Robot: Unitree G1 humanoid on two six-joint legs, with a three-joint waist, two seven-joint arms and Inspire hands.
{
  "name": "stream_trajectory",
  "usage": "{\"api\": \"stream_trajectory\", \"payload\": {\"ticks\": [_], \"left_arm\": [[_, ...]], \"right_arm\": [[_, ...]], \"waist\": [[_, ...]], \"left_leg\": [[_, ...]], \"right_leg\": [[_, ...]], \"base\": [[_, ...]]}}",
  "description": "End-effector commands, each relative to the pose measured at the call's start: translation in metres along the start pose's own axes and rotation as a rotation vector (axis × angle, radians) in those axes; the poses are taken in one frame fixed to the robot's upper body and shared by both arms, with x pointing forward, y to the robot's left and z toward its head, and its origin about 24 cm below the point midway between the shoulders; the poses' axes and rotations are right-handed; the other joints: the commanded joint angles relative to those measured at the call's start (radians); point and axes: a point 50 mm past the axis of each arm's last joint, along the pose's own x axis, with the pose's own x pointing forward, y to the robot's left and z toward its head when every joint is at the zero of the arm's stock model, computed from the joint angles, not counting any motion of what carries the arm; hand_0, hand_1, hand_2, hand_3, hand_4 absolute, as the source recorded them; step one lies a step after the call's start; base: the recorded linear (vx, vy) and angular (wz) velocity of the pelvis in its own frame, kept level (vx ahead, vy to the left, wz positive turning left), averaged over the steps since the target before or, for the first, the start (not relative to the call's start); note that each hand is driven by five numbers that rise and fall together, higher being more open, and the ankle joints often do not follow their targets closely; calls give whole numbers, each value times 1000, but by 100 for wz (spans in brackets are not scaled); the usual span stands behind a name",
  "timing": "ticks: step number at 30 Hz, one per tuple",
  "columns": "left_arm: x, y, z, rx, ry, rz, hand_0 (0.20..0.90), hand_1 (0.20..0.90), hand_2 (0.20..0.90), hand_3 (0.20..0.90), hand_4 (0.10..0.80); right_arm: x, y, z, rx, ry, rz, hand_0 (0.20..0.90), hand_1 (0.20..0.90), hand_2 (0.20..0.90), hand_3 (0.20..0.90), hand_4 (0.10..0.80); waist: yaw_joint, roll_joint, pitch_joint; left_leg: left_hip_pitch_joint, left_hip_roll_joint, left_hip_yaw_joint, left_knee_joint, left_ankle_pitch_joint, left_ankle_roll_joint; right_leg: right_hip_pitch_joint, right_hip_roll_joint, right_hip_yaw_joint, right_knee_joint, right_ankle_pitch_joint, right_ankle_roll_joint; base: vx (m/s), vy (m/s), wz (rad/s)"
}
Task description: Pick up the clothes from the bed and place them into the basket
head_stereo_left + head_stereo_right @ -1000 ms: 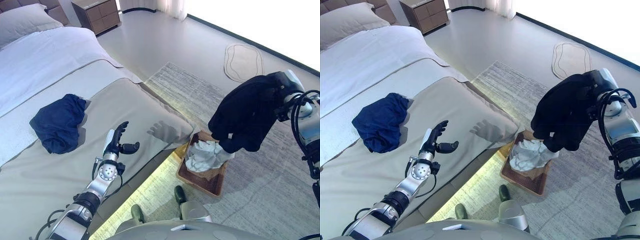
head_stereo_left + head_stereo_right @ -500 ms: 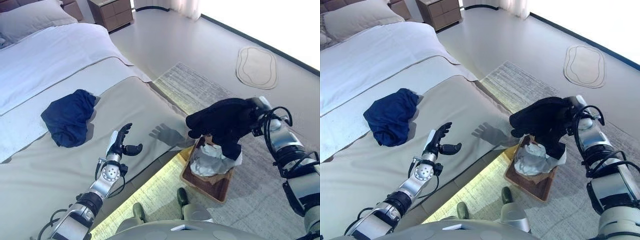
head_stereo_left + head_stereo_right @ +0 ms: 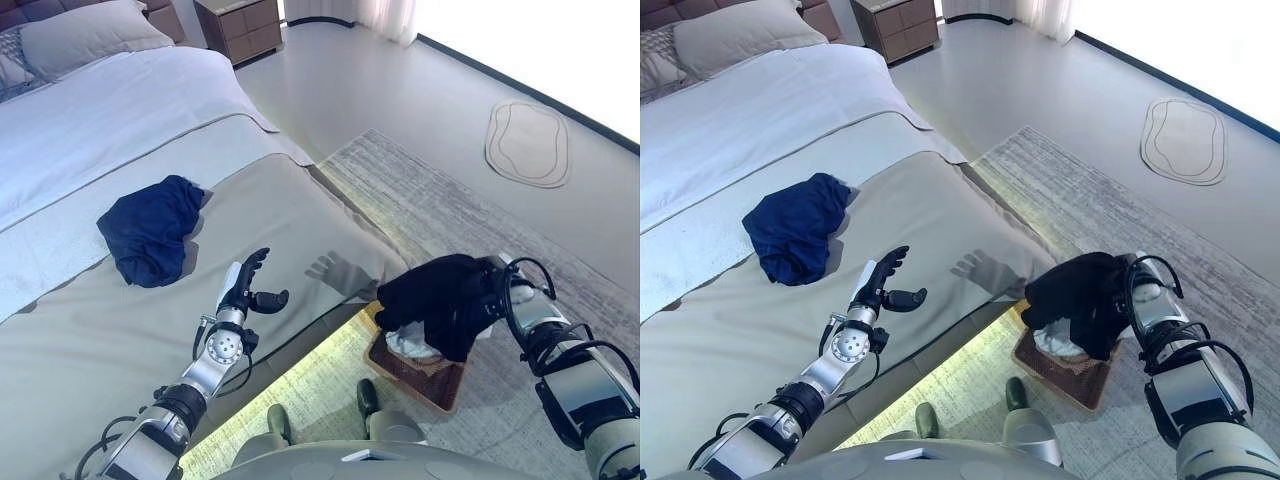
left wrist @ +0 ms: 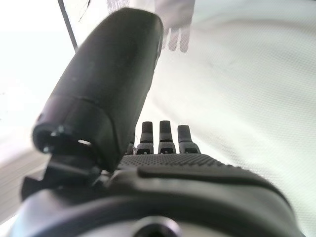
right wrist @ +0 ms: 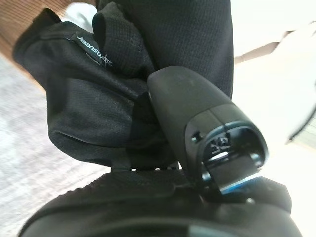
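A black garment (image 3: 440,300) hangs from my right hand (image 3: 1132,300), bunched just above the brown basket (image 3: 415,365) on the rug beside the bed. In the right wrist view the thumb (image 5: 197,118) presses into the black garment (image 5: 94,103), so the hand is shut on it. White clothing (image 3: 405,343) lies in the basket under it. A dark blue garment (image 3: 150,228) lies crumpled on the bed's grey cover. My left hand (image 3: 245,290) hovers over the bed near its edge, fingers straight, holding nothing.
The bed (image 3: 120,130) fills the left side, with a pillow (image 3: 90,35) at its head and a wooden nightstand (image 3: 240,25) beyond. A grey rug (image 3: 440,220) lies under the basket. A small pale mat (image 3: 527,142) lies farther out on the floor.
My right hand has come down and inward with the black garment, from high at the right to just over the basket. The camera has shifted. The left hand stays put.
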Motion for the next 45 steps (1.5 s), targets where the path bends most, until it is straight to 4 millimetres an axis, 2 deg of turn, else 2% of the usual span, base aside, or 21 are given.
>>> {"api": "stream_trajectory", "payload": {"ticks": [1, 3, 4, 5, 6, 13, 21, 28, 32, 37, 40, 41, 43, 44, 45], "left_arm": [[22, 12, 40, 45, -174, 35, 900, 900, 900, 900, 800], [22, 13, 39, 47, -173, 30, 900, 900, 900, 900, 800], [21, 13, 39, 49, -173, 27, 900, 900, 900, 900, 800], [21, 13, 38, 49, -172, 26, 900, 900, 900, 900, 800], [20, 13, 38, 49, -172, 25, 900, 900, 900, 900, 800], [20, 13, 38, 53, -176, 21, 900, 900, 900, 900, 800], [21, 14, 39, 57, -177, 16, 900, 900, 900, 900, 800], [21, 15, 37, 52, -171, 24, 900, 900, 900, 900, 800], [21, 15, 37, 55, -165, 28, 900, 900, 900, 900, 800], [22, 17, 36, 41, -160, 36, 900, 900, 900, 900, 800], [21, 18, 35, 26, -149, 55, 900, 900, 900, 900, 800], [20, 19, 33, 16, -141, 70, 900, 900, 900, 900, 800], [19, 19, 30, 7, -134, 81, 900, 900, 900, 900, 800], [18, 20, 29, -4, -127, 95, 900, 900, 900, 900, 800], [17, 21, 28, -11, -122, 106, 900, 900, 900, 900, 800]], "right_arm": [[1, -32, 22, 14, -60, -131, 300, 300, 300, 200, 100], [2, -28, 18, 2, -34, -102, 300, 300, 300, 200, 100], [2, -26, 16, -3, -21, -104, 516, 516, 516, 453, 353], [2, -25, 13, -8, -10, -105, 827, 827, 827, 815, 715], [2, -24, 10, -12, 0, -104, 900, 900, 900, 900, 800], [1, -20, -14, -12, 130, -98, 900, 900, 900, 900, 800], [2, -24, -9, -12, 146, -112, 900, 900, 900, 900, 800], [0, -27, -18, -58, 226, -122, 900, 900, 900, 900, 800], [0, -35, -9, -72, 220, -151, 900, 900, 900, 900, 800], [1, -44, 16, -56, 125, -217, 900, 900, 900, 900, 800], [-2, -45, 56, 73, -47, -280, 900, 900, 900, 900, 800], [-7, -47, 82, 160, -166, -306, 900, 900, 900, 900, 800], [-15, -48, 106, 246, -293, -321, 900, 900, 900, 900, 800], [-24, -51, 129, 259, -413, -348, 900, 900, 900, 900, 800], [-30, -52, 140, 252, -470, -373, 900, 900, 900, 900, 800]], "waist": [[25, -20, -65], [29, -20, -66], [30, -19, -68], [31, -19, -69], [31, -20, -69], [37, -23, -71], [44, -23, -73], [50, -24, -74], [57, -26, -74], [64, -26, -74], [69, -25, -71], [73, -24, -69], [78, -23, -65], [85, -22, -63], [90, -21, -64]], "left_leg": [[5, -50, -45, 2, -72, 32], [5, -51, -49, 2, -72, 33], [5, -51, -50, 2, -72, 33], [5, -51, -50, 2, -71, 32], [6, -51, -50, 2, -71, 33], [9, -50, -55, 2, -69, 34], [10, -50, -64, 2, -66, 34], [9, -51, -69, 2, -64, 34], [10, -53, -77, 2, -62, 34], [9, -57, -90, 2, -62, 35], [9, -60, -102, 2, -60, 36], [7, -61, -109, 2, -59, 35], [7, -62, -118, 2, -60, 35], [5, -65, -125, 2, -59, 34], [2, -66, -130, 2, -58, 33]], "right_leg": [[-6, 25, -19, 5, 27, 6], [-6, 25, -21, 5, 28, 6], [-5, 25, -20, 5, 28, 6], [-5, 25, -21, 5, 28, 7], [-5, 25, -21, 5, 28, 7], [1, 25, -22, 5, 28, 7], [7, 24, -25, 5, 29, 6], [10, 24, -27, 5, 28, 5], [14, 22, -33, 5, 28, 4], [18, 22, -38, 7, 27, 2], [23, 22, -42, 11, 23, -3], [25, 21, -47, 14, 18, -6], [28, 20, -54, 16, 14, -9], [31, 17, -62, 17, 11, -11], [32, 16, -68, 17, 8, -12]], "base": [[-2, -10, 5], [0, -8, 4], [0, 0, 0], [0, 0, 0], [0, 0, 0], [1, -5, 1], [1, -4, 3], [0, 1, 1], [2, -1, 2], [3, 4, 2], [21, 16, 6], [0, 0, 0], [9, 10, 6], [26, 21, 17], [31, 20, 20]]}}
